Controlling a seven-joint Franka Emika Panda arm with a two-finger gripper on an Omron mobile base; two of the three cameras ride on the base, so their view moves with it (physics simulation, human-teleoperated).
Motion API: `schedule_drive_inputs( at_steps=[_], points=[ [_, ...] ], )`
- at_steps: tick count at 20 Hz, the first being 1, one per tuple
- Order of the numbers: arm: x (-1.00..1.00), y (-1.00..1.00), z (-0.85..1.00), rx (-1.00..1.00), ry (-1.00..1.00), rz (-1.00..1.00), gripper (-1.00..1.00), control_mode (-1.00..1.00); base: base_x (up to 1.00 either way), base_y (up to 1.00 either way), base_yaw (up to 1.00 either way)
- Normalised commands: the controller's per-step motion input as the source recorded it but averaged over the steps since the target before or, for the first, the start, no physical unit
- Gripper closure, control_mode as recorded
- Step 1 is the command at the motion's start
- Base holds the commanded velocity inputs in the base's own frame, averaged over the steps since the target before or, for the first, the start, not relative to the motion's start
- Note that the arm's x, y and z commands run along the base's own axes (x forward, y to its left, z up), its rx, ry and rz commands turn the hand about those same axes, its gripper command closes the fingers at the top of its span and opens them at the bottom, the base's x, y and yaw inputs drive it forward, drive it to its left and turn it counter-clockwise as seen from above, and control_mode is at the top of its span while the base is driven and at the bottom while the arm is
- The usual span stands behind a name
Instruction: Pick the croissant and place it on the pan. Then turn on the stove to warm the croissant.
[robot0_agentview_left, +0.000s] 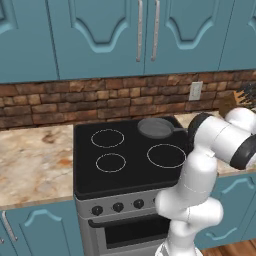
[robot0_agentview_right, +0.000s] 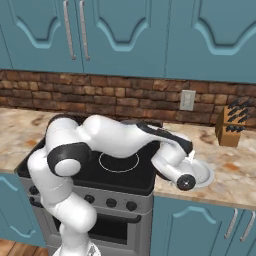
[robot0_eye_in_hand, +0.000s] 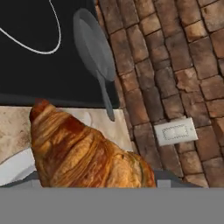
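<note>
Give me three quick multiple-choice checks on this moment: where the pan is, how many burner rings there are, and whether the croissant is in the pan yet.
1. The pan sits on the stove's:
A. rear right burner
B. front left burner
C. front panel

2. White burner rings you can count besides the one under the pan:
A. one
B. three
C. five

3. The croissant is:
A. in the pan
B. on the floor
C. close before the hand camera, outside the pan

Answers: 1 A, the pan lies nearest the brick wall. 2 B, three rings show bare. 3 C, the pan is empty.
</note>
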Motion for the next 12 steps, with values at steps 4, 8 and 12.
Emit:
schedule_drive_inputs(
  at_steps=[4,8,12],
  points=[
    [0.0,0.47,0.86,-0.06,-0.2,0.14,1.0,-1.0,0.0,0.0,0.0],
    [0.25,0.57,0.63,-0.07,-0.03,0.11,1.0,-1.0,0.0,0.0,0.0],
    [0.37,0.67,0.35,-0.07,0.1,0.12,1.0,-1.0,0.0,0.0,0.0]
  ],
)
